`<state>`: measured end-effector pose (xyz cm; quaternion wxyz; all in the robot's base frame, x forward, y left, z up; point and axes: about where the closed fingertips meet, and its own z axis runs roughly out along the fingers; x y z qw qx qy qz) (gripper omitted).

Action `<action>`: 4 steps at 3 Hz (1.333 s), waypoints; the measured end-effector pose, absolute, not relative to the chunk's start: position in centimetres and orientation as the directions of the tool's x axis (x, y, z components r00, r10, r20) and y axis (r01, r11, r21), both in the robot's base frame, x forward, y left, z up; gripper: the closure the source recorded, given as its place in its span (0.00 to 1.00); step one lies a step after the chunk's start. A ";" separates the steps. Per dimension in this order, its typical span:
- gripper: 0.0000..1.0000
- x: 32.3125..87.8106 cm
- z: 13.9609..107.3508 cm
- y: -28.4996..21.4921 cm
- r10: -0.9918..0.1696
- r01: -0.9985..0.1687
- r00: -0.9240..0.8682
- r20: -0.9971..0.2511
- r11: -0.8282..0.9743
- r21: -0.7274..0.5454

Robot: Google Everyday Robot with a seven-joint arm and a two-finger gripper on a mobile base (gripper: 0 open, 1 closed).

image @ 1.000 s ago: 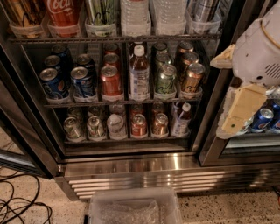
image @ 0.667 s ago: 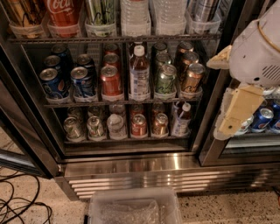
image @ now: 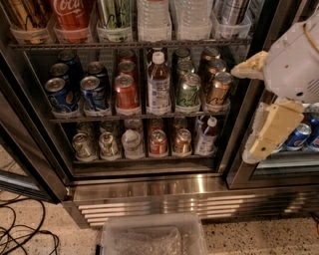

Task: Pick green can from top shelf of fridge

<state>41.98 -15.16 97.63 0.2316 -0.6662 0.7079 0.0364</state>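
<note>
The green can, green with pale patches, stands in a clear plastic holder on the top shelf of the fridge. Its lid is cut off by the upper edge of the view. It sits between a red Coca-Cola can and a water bottle. My gripper is at the right, in front of the dark door frame, lower than the top shelf and well right of the green can. Its beige fingers stand wide apart with nothing between them.
The middle shelf holds blue cans, a red can, a bottle, another green can and a bronze can. More cans stand on the lower shelf. A clear plastic bin and cables lie on the floor.
My gripper has drifted slightly to the left. The cans and bottles have not moved.
</note>
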 end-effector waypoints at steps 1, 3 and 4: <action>0.00 39.4 98.8 -13.8 -0.865 -0.958 0.128 -0.486 0.020 -0.287; 0.00 34.3 102.5 -7.3 -0.653 -0.937 0.298 -0.696 -0.063 -0.342; 0.00 34.1 104.5 -1.7 -0.545 -0.939 0.319 -0.775 -0.070 -0.337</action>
